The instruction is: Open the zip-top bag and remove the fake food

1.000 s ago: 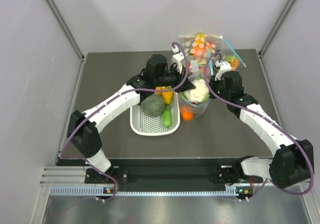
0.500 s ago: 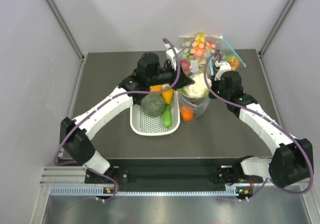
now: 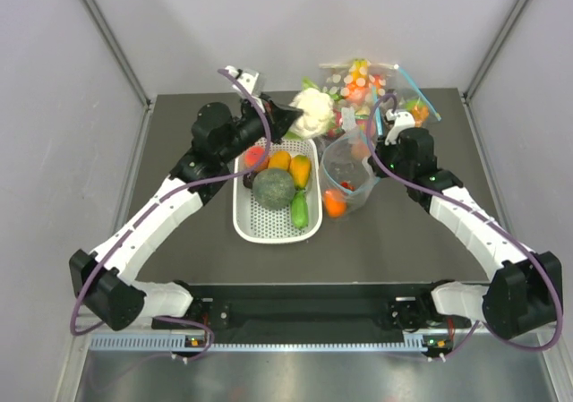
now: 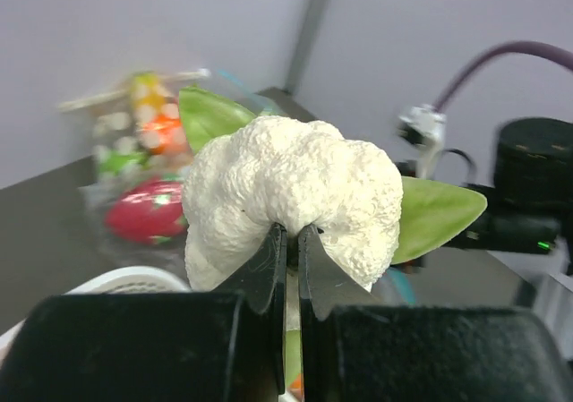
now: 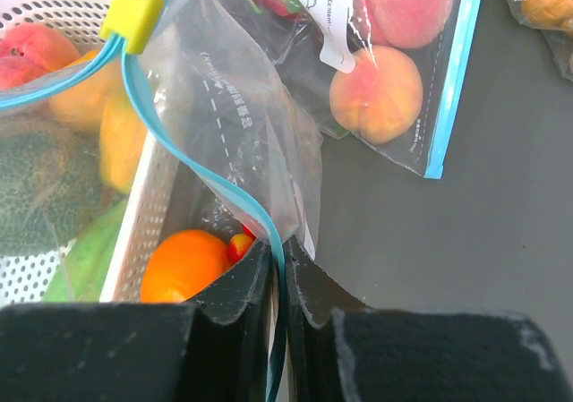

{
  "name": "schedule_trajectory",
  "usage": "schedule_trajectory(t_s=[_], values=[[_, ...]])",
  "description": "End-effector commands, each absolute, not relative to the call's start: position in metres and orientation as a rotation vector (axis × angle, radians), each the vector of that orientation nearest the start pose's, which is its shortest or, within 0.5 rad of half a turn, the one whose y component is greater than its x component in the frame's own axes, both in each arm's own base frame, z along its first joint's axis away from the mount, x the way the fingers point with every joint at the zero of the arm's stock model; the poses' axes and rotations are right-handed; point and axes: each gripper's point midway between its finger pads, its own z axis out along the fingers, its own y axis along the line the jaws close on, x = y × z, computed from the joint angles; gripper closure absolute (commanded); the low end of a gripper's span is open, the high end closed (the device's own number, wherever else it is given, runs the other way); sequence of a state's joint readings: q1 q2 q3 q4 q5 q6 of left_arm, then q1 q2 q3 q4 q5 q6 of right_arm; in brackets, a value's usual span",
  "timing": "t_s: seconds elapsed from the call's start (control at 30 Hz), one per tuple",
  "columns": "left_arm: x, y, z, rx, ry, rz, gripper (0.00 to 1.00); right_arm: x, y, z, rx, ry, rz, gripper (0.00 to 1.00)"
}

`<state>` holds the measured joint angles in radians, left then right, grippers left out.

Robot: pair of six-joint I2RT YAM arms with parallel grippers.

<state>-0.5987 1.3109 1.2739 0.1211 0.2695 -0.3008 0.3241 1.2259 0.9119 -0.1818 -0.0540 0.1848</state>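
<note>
Top view, left pincer (image 3: 291, 115): closed on the white cauliflower (image 3: 312, 111), which hangs in the air just past its tips and clear of the bag mouth, free to be carried off.
Top view, right pincer (image 3: 371, 144): pinched shut on the rim of the bag (image 3: 351, 176). This lifts the mouth and holds it open, so the floppy plastic stands instead of slumping.
Top view, what is left inside: an orange (image 3: 335, 205) sits at the bottom of the bag, below the right pincer on its near side. The job looks only partly done.
Top view, basket (image 3: 260, 227): under the left pincer and nearer the arm bases, pressed against the bag's side. It looks like the drop spot. A grey-green melon (image 3: 274, 188) fills its middle, with a green vegetable (image 3: 300, 210) next to it, so free room is short.
Top view, clutter: other filled bags (image 3: 360, 84) lie just beyond both pincers.
Left wrist view, grip: the jaws almost meet, biting a thin part at the base of the cauliflower (image 4: 295, 183). A hold this narrow could let it swivel.
Left wrist view, beyond the tips: a blurred dragon-fruit bag (image 4: 148, 209) lies ahead to the left, and the basket rim (image 4: 134, 281) is just below.
Right wrist view, grip: the right pincer (image 5: 277, 263) is clamped on the blue zip strip (image 5: 215, 187). The yellow slider (image 5: 134, 17) sits far along the strip, away from the tips.
Right wrist view, orange (image 5: 183, 263): inside the bag, just left of the tips.
Right wrist view, bag of peaches (image 5: 394, 71): flat on the table ahead and to the right, not in the way.
</note>
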Motion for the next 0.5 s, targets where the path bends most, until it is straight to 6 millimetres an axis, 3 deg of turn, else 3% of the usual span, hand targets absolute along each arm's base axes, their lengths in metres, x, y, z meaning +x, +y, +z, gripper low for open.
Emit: schedule_trajectory(t_s=[0.0, 0.1, 0.2, 0.27, 0.3, 0.37, 0.47], values=[[0.362, -0.235, 0.429, 0.245, 1.434, -0.658, 1.00, 0.358, 0.138, 0.220, -0.179, 2.000, 0.386, 0.92], [0.385, -0.207, 0.390, 0.148, 1.564, -0.503, 1.00, 0.356, 0.138, 0.221, -0.177, 1.997, 0.388, 0.92], [0.387, -0.183, 0.351, 0.088, 1.666, -0.364, 1.00, 0.354, 0.135, 0.219, -0.174, 2.003, 0.379, 0.92], [0.381, -0.173, 0.316, 0.091, 1.754, -0.301, 1.00, 0.353, 0.135, 0.217, -0.175, 2.006, 0.376, 0.92], [0.375, -0.172, 0.312, 0.106, 1.765, -0.306, 1.00, 0.354, 0.135, 0.214, -0.178, 2.013, 0.373, 0.92], [0.358, -0.179, 0.281, 0.187, 1.858, -0.342, 1.00, 0.355, 0.136, 0.213, -0.181, 2.017, 0.374, 0.92], [0.330, -0.184, 0.267, 0.264, 1.896, -0.370, 1.00, 0.356, 0.136, 0.212, -0.182, 2.022, 0.369, 0.92]])
